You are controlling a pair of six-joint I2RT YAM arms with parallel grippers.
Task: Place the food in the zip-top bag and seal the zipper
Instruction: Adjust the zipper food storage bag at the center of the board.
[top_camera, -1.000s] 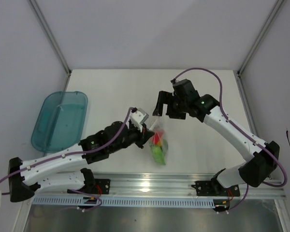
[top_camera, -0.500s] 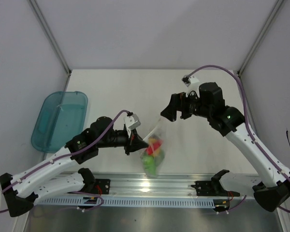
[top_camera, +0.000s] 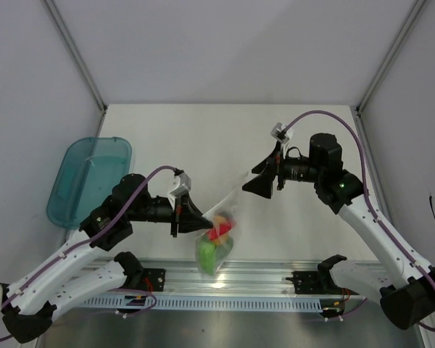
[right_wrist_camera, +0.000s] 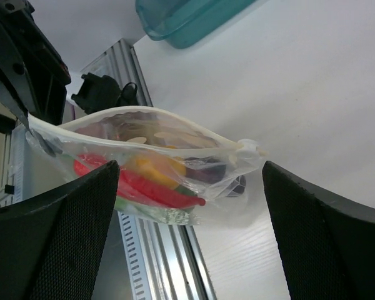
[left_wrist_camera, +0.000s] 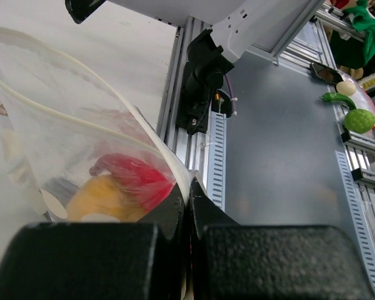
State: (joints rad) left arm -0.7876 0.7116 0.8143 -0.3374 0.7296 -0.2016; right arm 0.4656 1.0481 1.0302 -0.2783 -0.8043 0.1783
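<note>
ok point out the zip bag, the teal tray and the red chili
zip-top bag [right_wrist_camera: 147, 134], right wrist view, clear upper panel just below the mouth edge
teal tray [top_camera: 90, 177], top external view, its bare floor
red chili [right_wrist_camera: 147, 189], right wrist view, its middle, seen through the bag

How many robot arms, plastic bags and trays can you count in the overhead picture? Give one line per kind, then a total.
Robot arms: 2 (left arm, right arm)
Plastic bag: 1
Tray: 1
Total: 4
</note>
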